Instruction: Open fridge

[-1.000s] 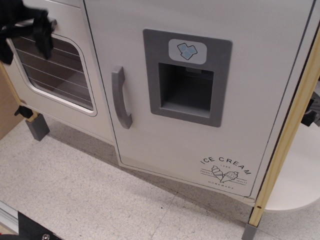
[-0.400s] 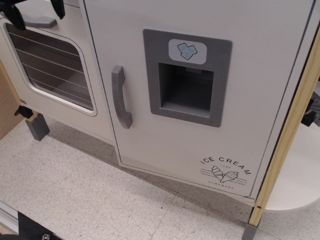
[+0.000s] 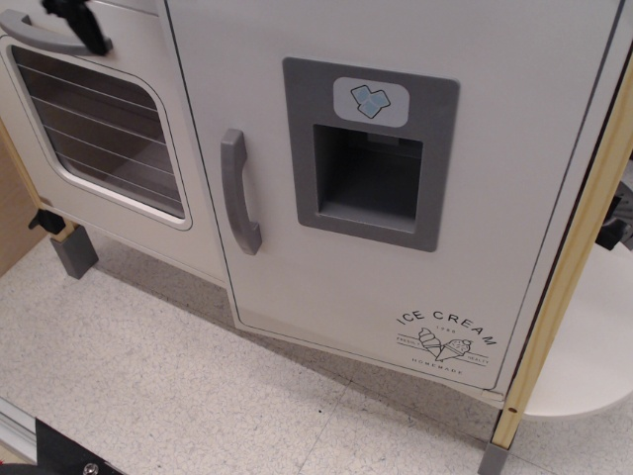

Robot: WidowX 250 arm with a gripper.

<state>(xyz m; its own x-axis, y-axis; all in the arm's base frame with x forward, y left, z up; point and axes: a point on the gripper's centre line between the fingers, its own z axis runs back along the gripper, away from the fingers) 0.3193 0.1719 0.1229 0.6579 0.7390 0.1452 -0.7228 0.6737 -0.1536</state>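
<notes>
1. Only a dark scrap of the gripper (image 3: 77, 20) shows at the top left corner, over the oven door's horizontal grey handle (image 3: 40, 38); most of it is cut off by the frame, so I cannot tell whether the jaws stand wide or narrow, or whether they hold anything.
2. From there the fridge (image 3: 415, 158) lies to the right and lower; its door looks shut, flush with the cabinet.
3. The grey vertical handle (image 3: 237, 193) sits near the door's left edge, its long axis running up and down; it is well apart from the jaws, so I judge the coming move calls for travel rightward and downward, with the jaws closing across the bar's width.
4. The dispenser recess (image 3: 368, 178) is empty; the oven window (image 3: 99, 139) shows only wire racks, nothing on them.
</notes>
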